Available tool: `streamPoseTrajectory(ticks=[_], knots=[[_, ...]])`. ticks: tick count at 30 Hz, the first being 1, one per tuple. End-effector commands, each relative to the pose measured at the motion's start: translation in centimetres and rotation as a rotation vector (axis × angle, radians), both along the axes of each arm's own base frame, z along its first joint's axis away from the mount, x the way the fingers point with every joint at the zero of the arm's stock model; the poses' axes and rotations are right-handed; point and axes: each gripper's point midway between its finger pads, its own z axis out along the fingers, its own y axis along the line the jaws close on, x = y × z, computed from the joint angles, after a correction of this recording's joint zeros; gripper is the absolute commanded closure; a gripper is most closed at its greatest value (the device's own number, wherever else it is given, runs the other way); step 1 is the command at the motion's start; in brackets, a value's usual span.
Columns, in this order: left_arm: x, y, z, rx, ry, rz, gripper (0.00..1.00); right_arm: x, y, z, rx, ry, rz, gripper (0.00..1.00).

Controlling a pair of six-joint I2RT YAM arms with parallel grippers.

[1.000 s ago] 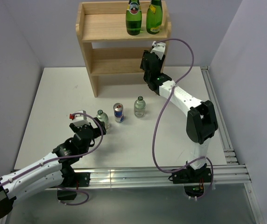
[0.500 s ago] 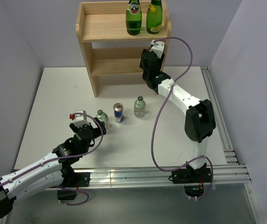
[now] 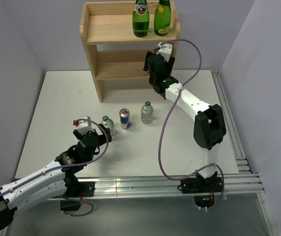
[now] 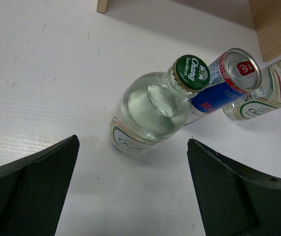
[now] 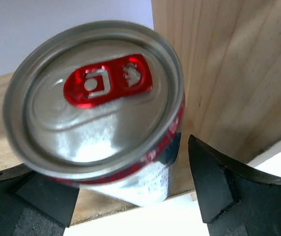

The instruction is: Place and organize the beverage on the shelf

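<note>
Loosely, right tool (image 5: pixel 123 189) straddles can (image 5: pixel 94 98) on shelf (image 5: pixel 238 64); left tool (image 4: pixel 131 147) gapes open.

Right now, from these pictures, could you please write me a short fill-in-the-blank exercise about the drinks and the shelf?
1. On the top tier of the shelf stand ___ green bottles.
2. The clear bottle in front of the left gripper has a ___ cap.
3. The can between the fingers of the right gripper has a ___ pull tab.
Missing words: two; green; red.
</note>
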Motion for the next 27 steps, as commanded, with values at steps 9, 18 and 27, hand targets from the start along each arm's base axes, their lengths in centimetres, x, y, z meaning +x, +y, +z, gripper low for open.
streamPoseTrajectory(ticks=[9,18,27], knots=[[0.4,-0.3,1.3,-0.02,-0.036,0.003,0.0,-5.3,-0.3,3.6,0.031,-0.088,-0.01,0.11],[0.4,-0.3,1.2,-0.019,-0.033,0.003,0.01,-12.2,-0.4,4.0,0.061,-0.102,-0.006,0.11],[0.4,-0.3,1.2,-0.019,-0.034,0.005,0.01,-24.0,11.1,-3.1,0.137,0.012,0.366,0.11]])
